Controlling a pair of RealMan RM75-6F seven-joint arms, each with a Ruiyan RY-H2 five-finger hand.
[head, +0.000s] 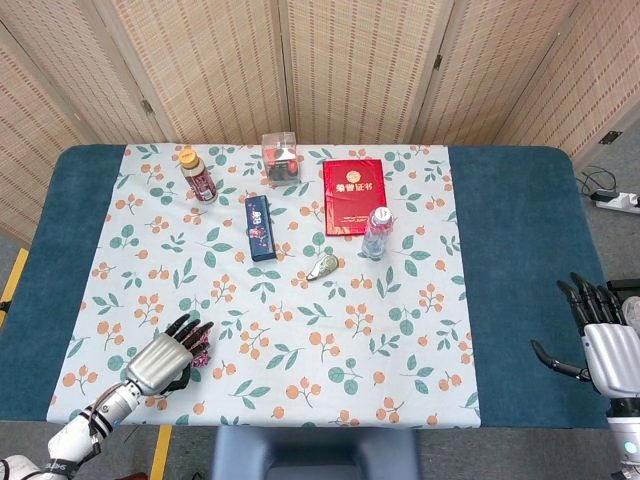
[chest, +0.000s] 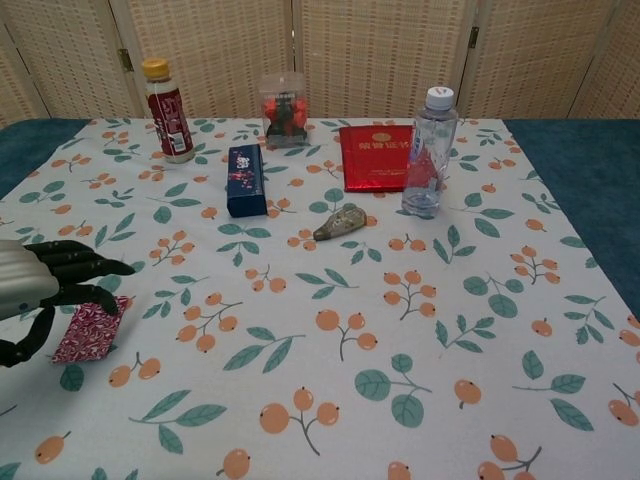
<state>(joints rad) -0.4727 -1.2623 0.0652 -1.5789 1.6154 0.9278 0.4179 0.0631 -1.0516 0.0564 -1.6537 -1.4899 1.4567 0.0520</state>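
The left robot hand (chest: 45, 290) hovers over the pink patterned packet (chest: 90, 330), fingers spread and curled above it, not yet pinching: the reach looks done, and closing on the packet comes next. The packet lies near the tabletop (head: 520, 250) front edge. Only the head view shows the right robot hand (head: 600, 345), spread and empty, far right of the packet.

Left hand (head: 165, 358): low at the near left of the head view, palm down, dark fingers (chest: 85, 268) spread and bent forward, thumb hanging below the palm in the chest view; nothing held. The silver back of the hand runs into a segmented wrist and forearm angled toward the lower left corner. Right hand (head: 603, 340): at the far right edge, upright, fingers extended and parted, thumb pointing left; nothing held. Seen in the head view only.
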